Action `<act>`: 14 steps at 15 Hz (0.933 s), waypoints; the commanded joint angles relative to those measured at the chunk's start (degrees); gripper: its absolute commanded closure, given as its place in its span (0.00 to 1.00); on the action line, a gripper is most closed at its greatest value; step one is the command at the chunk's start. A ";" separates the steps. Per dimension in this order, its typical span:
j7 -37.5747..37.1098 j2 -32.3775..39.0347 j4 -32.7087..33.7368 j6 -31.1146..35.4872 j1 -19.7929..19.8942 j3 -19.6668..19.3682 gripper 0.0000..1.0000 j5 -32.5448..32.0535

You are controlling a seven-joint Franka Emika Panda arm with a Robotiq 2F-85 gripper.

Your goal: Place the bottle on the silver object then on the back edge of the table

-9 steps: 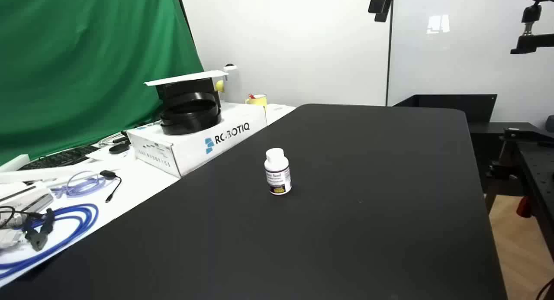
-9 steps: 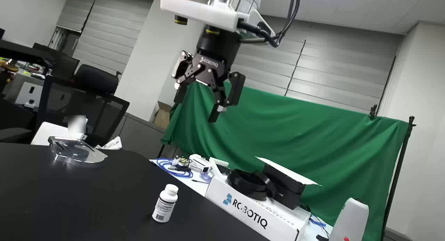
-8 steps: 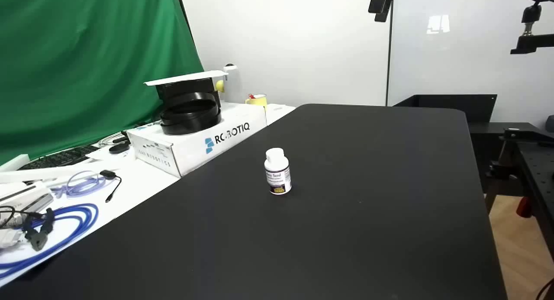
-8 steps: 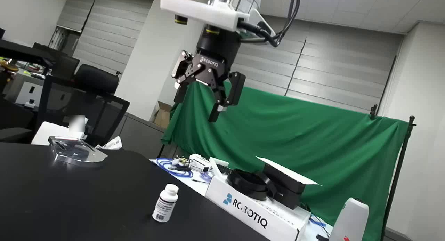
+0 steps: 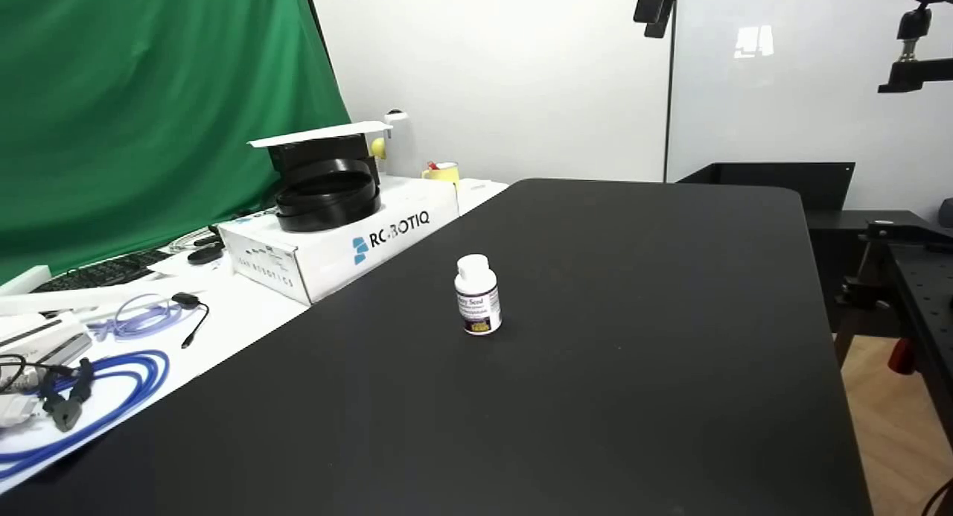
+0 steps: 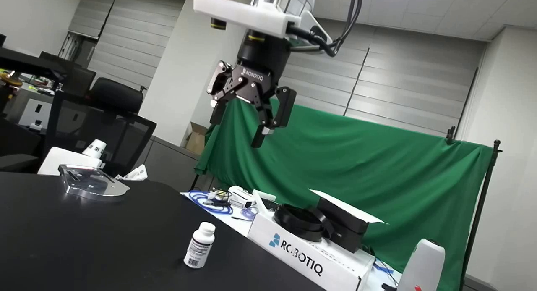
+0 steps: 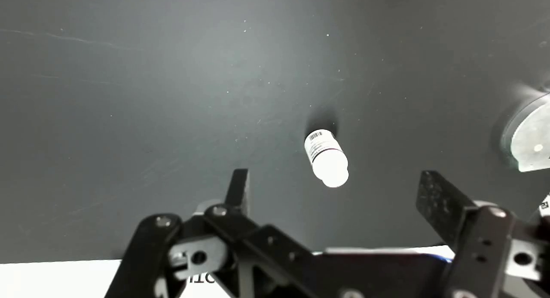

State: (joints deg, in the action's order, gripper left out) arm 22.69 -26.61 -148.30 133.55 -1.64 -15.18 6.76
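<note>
- The bottle [image 5: 477, 295] stands upright on the desk [image 5: 640, 292], cap up, its long axis vertical; in an exterior view the whole room is tilted, and the bottle with it.
- A dark band and a low yellow patch on its label show in an exterior view. In the wrist view the barcode shows, the base toward the top of that view, the cap toward the bottom and slightly right.
- It sits near the desk's long edge, on the side where a white side desk [image 5: 246, 319] runs.
- The claw [image 6: 236, 130] hangs above the desk, well apart from the bottle, its two fingers spread wide.
- The silver plate [image 6: 94, 182] lies flat on the desk near a rounded corner, well apart from the bottle; the wrist view catches only part of it.
- Counted: one bottle, one silver plate, one claw; farther out, one white Robotiq box [image 5: 339, 257], one black box [image 6: 344, 231], one yellow mug [image 5: 445, 176], one green curtain [image 5: 149, 106].
- Containers: the bottle is capped, its contents hidden. The Robotiq box carries black rings [image 5: 327, 214], how many I cannot tell. A white panel [image 5: 320, 134] tops the black box; both boxes' insides are hidden. A red thing [image 5: 432, 165] shows at the mug's rim; whether inside, I cannot tell.
</note>
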 commanded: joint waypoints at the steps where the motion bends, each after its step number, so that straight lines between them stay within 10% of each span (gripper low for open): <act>1: 0.39 0.11 0.07 -0.13 0.93 0.92 0.00 0.57; 14: -0.44 30.08 24.66 1.51 0.67 9.40 0.00 -5.28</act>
State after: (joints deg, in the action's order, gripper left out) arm 22.71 -5.18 -132.69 137.83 -1.52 -7.82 2.34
